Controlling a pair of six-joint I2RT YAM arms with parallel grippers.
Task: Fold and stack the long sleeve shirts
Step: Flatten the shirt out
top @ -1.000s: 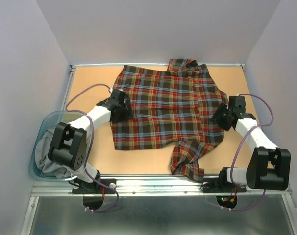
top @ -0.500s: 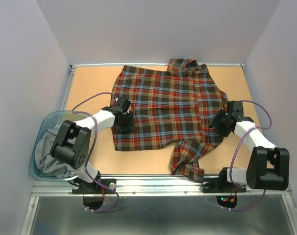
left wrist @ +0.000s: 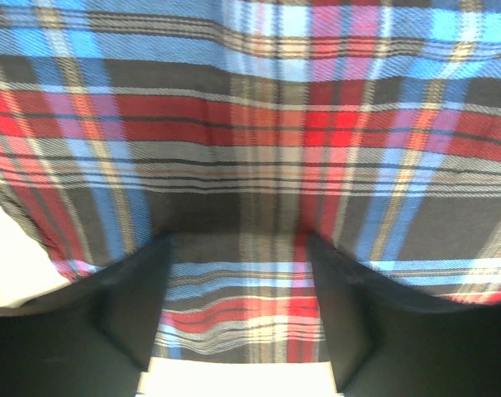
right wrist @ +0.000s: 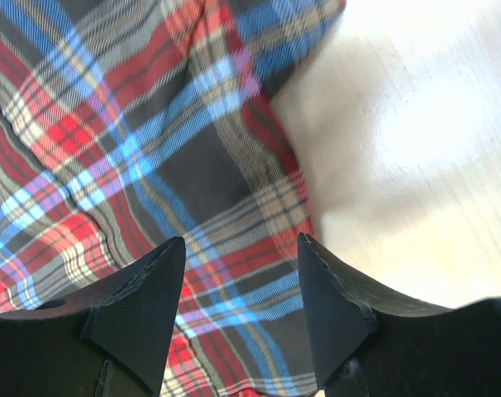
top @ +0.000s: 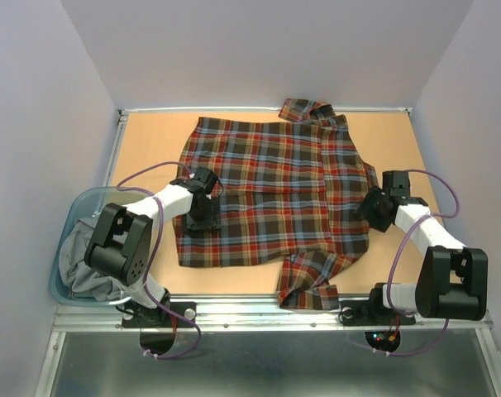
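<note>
The red, brown, navy and yellow plaid long sleeve shirt (top: 275,190) lies spread flat on the tan table, collar (top: 308,108) at the right edge, one sleeve (top: 308,279) bunched at the near edge. My left gripper (top: 203,217) sits low on the shirt's left edge. In the left wrist view its jaws (left wrist: 238,248) stand wide apart with flat plaid cloth (left wrist: 250,124) between them. My right gripper (top: 374,203) is at the shirt's right edge. In the right wrist view it is open (right wrist: 240,244) over the cloth edge (right wrist: 151,165), with bare table beside it.
A translucent blue bin (top: 69,219) at the table's left near corner holds a grey garment (top: 81,269). Bare tan table (top: 151,136) shows left of and behind the shirt, and to its right (top: 399,141). A metal rail (top: 267,310) runs along the near edge.
The shirt has slid left and toward the near edge and lies flatter. My left gripper moved nearer with it. The right gripper shifted slightly along the right edge.
</note>
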